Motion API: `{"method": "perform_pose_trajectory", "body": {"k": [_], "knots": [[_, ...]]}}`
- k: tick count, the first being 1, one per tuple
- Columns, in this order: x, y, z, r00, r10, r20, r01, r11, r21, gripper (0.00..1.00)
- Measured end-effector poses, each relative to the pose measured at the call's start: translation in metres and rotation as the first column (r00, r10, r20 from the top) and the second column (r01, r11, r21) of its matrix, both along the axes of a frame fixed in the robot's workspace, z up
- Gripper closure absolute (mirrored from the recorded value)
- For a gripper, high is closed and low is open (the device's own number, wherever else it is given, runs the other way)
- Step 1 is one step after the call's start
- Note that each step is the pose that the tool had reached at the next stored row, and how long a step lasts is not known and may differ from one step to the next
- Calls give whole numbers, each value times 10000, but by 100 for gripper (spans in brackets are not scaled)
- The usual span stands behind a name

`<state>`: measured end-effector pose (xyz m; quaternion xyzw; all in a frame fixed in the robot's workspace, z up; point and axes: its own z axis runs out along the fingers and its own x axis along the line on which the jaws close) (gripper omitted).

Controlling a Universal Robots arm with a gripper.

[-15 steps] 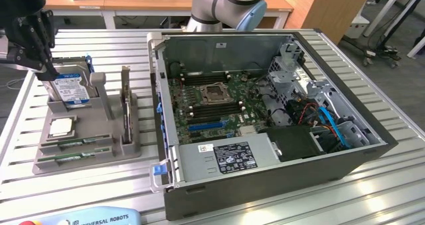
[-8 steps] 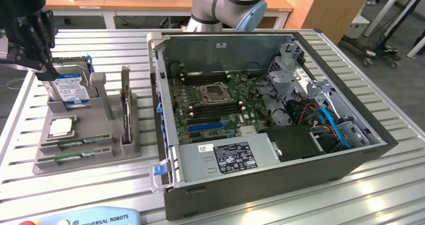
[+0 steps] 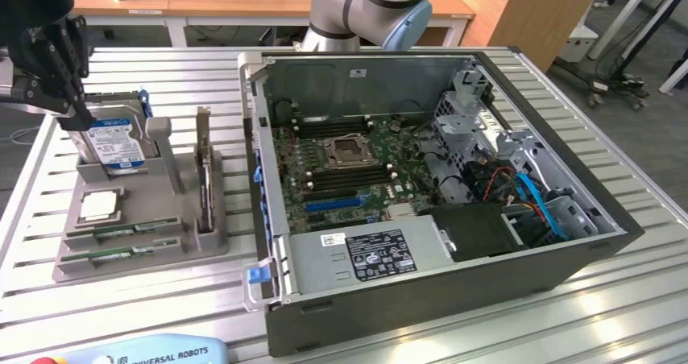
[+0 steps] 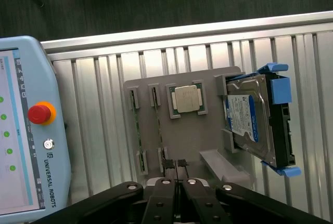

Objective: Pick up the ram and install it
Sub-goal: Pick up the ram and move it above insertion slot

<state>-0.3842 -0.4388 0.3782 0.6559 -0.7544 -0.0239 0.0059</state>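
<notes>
Ram (image 4: 157, 125) slotted in grey tray (image 4: 208, 135), just beside fingers (image 4: 167, 168), clenched together

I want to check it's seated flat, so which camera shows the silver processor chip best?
The wrist view: it looks straight down on the processor chip, showing its whole square silver top in the grey holder. The exterior view shows the chip at a slant, between the hard drive and the memory sticks.

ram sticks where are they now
On the exterior view's left, two ram sticks lie in the grey holder, next to the silver processor.
</notes>
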Motion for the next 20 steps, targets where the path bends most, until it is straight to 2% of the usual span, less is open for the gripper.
{"method": "perform_pose_trajectory", "body": {"k": [2,5,6,11,20], "knots": [[0,0,0,10000,0,-1,0,10000,0,77],[0,0,0,10000,0,0,0,10000,0,71],[0,0,0,10000,0,0,0,10000,0,65],[0,0,-21,10000,0,1,0,10000,0,65],[0,0,-153,10000,0,0,0,10000,0,65]]}}
